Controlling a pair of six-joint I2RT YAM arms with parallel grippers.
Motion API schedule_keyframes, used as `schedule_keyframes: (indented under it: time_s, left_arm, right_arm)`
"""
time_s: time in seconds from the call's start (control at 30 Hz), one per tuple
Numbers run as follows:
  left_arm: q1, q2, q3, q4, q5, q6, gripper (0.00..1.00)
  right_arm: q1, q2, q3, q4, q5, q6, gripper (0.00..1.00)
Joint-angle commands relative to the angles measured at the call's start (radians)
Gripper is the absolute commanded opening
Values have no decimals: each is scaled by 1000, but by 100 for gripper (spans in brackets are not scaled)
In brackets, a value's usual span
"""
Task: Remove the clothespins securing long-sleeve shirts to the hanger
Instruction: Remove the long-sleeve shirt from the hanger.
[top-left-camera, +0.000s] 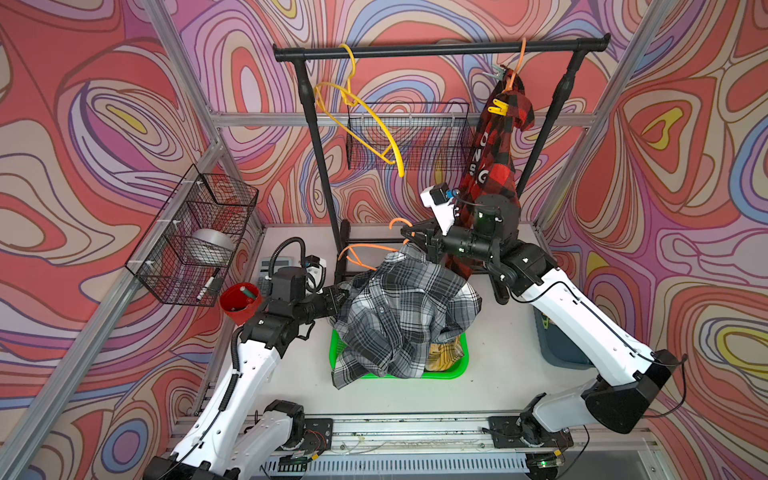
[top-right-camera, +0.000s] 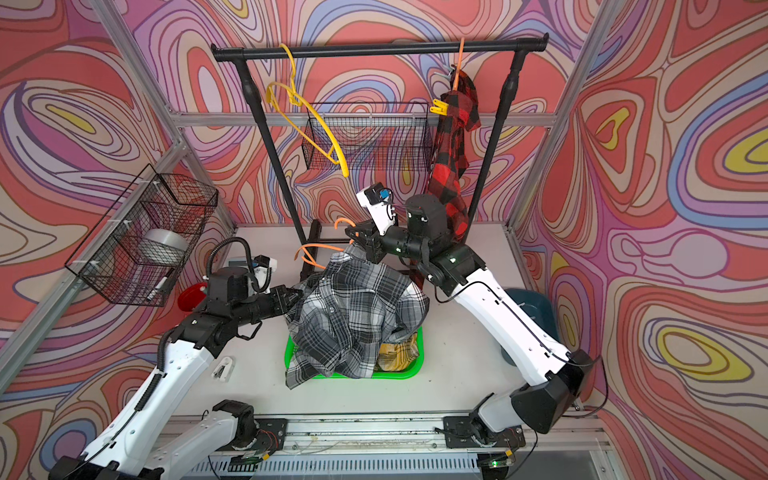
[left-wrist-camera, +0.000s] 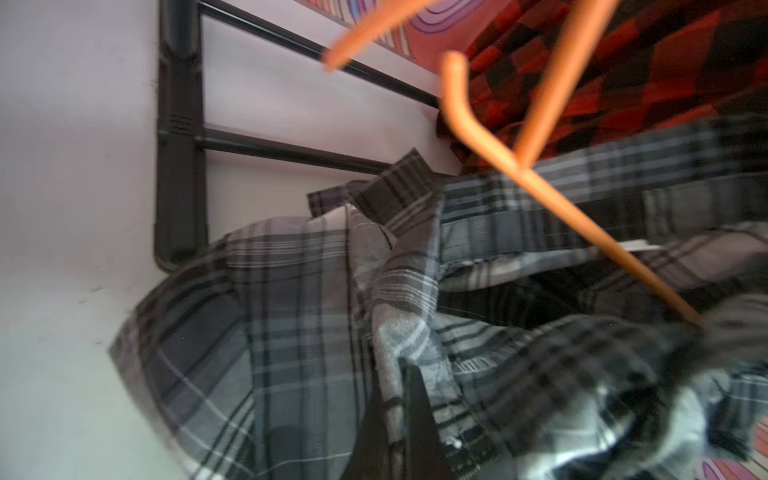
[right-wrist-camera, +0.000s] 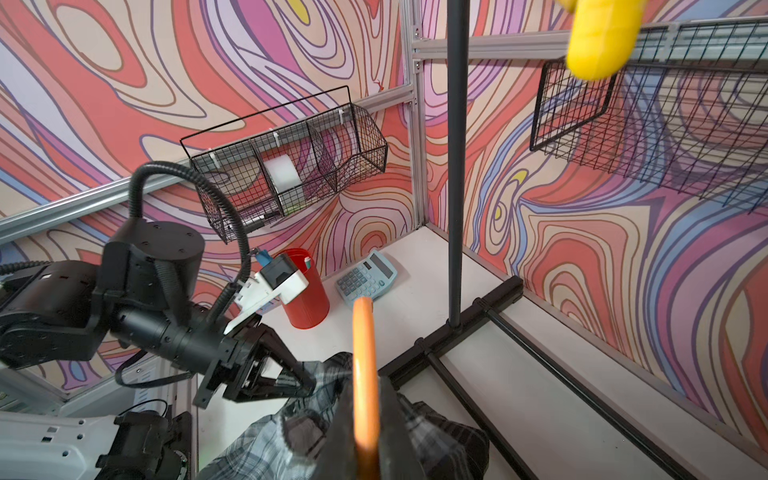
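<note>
Grey shirt (top-left-camera: 399, 307) clamped in left jaws, orange hanger (right-wrist-camera: 365, 332) clamped in right jaws, three shirts (top-left-camera: 494, 166) (top-left-camera: 446, 355), two clothespins (top-left-camera: 498, 109) (top-left-camera: 497, 75)

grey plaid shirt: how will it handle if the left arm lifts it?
Probably floppy: the grey plaid shirt lies in crumpled folds, draped over the green tray rim. Lifted from the single pinch of the left gripper, it would likely sag and trail. It may snag, since the orange hanger runs into its folds.

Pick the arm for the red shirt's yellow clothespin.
Right, probably: right hand, holding the orange plastic hanger, is near the red-black check shirt bearing the yellow plastic clothespin; left hand farther.
</note>
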Motion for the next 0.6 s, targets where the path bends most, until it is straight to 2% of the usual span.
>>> schedule_keyframes:
  time_s: [0.0,0.03,0.1,0.13,0.17,0.23,0.33,0.43,0.57]
  left_arm:
    - [-47,-17,21,-11,-11,-27,0]
    - [-47,-22,37,-31,-19,-20,0]
    - [-47,-44,98,-84,-71,11,45]
    - [-47,-53,129,-101,-95,23,57]
    - [-45,-63,165,-113,-118,33,64]
    - [-45,-70,225,-117,-143,43,70]
    - [-43,-55,293,-92,-158,4,74]
    - [-38,-37,283,8,-133,-136,75]
    - [-30,-9,170,237,-43,-390,75]
  right_arm:
    - [14,30,-21,84,-2,19,0]
    - [20,36,-30,91,-1,19,0]
    - [26,41,-49,110,3,22,0]
    - [27,41,-54,114,9,23,0]
    - [29,43,-56,118,16,23,0]
    - [32,44,-64,132,24,22,0]
    - [39,38,-81,163,30,20,0]
    - [48,33,-88,182,41,13,0]
    - [64,21,-100,208,70,-9,0]
